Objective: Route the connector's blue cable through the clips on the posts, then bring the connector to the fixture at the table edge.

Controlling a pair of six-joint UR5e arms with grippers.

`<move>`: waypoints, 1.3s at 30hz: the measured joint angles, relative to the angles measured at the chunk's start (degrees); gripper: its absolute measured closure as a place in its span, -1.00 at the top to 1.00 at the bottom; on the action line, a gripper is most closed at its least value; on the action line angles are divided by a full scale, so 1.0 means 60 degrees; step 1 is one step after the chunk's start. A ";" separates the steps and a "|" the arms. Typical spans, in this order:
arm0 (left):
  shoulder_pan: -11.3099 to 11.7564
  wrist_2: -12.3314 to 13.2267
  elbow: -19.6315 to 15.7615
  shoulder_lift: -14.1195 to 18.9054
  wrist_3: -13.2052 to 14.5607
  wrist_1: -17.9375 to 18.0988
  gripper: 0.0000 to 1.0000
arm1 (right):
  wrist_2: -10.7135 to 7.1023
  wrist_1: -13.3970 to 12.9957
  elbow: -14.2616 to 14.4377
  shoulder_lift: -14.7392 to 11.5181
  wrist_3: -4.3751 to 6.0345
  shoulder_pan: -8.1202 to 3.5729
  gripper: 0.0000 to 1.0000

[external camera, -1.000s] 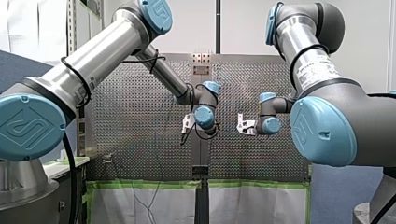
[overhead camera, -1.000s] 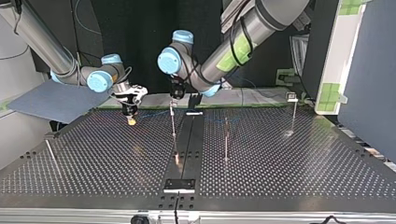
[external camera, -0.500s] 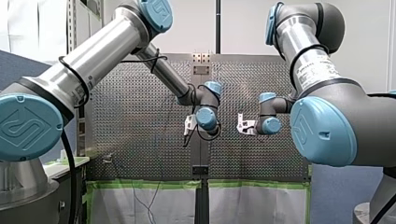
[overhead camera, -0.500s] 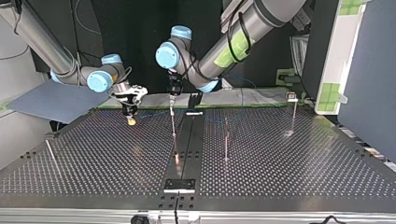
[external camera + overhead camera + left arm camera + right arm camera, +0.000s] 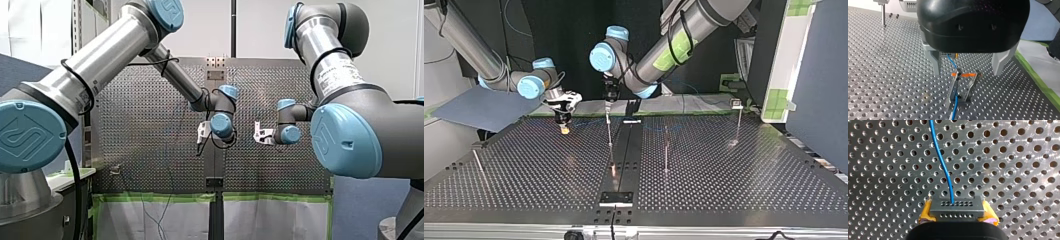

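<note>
My right gripper (image 5: 564,128) pinches the connector (image 5: 956,208) between yellow pads, near the table's (image 5: 734,180) far edge in the top view, left of centre. The blue cable (image 5: 941,162) leaves the connector and lies in the clip (image 5: 965,86) on a post. My left gripper (image 5: 967,73) is above that clip, fingers spread.

A perforated metal tabletop (image 5: 524,170) is edged with green tape (image 5: 160,198). A blue-grey sheet (image 5: 479,107) lies beside it at the top view's left.

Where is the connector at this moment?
In the right wrist view the connector sits clamped between the yellow pads of my right end effector, above the perforated table, with the blue cable leading away from its face.
</note>
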 joint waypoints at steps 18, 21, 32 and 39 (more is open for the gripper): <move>-0.0124 0.0330 -0.0062 0.0089 0.0056 -0.0145 1.00 | -0.0001 0.0045 0.0001 0.0001 -0.0002 0.0002 -1.00; -0.0269 0.0339 -0.0249 0.0289 0.0159 -0.0114 1.00 | -0.0002 0.0076 0.0002 0.0002 -0.0012 0.0000 -1.00; -0.0624 -0.0164 -0.1147 0.1194 -0.0196 0.0634 1.00 | 0.0001 0.0112 0.0002 0.0004 -0.0023 0.0001 -1.00; -0.0704 -0.0470 -0.1730 0.1778 -0.0692 0.0321 1.00 | 0.0001 0.0147 0.0002 0.0004 0.0008 0.0000 -1.00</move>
